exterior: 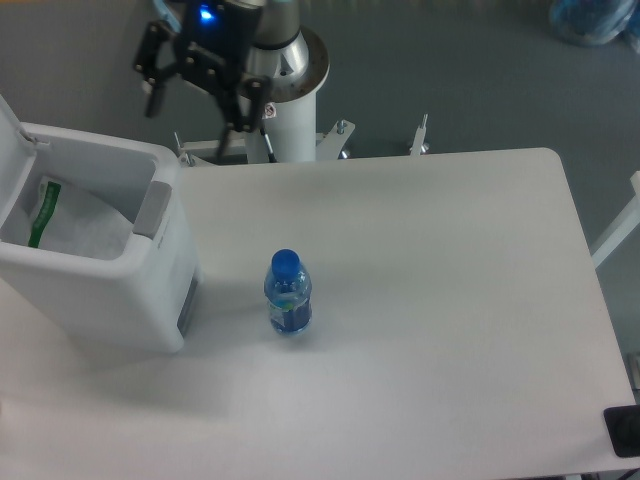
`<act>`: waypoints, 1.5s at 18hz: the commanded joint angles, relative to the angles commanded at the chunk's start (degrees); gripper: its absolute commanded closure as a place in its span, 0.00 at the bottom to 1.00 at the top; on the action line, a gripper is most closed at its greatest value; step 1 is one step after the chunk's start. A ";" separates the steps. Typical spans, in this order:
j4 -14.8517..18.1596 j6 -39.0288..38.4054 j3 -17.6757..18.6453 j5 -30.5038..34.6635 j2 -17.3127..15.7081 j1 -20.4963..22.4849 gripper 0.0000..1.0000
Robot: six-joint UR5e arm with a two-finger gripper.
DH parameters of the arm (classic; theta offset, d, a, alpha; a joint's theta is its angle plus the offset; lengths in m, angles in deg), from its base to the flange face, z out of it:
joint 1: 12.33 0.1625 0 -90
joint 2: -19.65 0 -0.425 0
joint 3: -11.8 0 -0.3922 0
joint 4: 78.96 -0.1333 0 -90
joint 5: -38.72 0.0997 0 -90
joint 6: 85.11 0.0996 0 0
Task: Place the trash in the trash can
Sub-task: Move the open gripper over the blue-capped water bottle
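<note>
The plastic bag lay inside the trash can. The bottle stood upright on the table; light, rigid, probably slippery, best gripped mid-body. The gripper hung empty, fingers apart.

White trash can with a grey rim panel on its right side holds a translucent whitish bag with a green edge strip; the clear bottle has a blue cap and blue-green label on the white table; black gripper shows a blue light.
</note>
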 joint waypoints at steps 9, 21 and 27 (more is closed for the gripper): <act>-4.93 -0.61 -3.08 1.31 12.66 2.38 0.00; -4.05 -5.71 -8.35 18.19 24.53 -3.76 0.00; 3.15 -7.56 -8.35 17.93 24.53 -7.11 0.00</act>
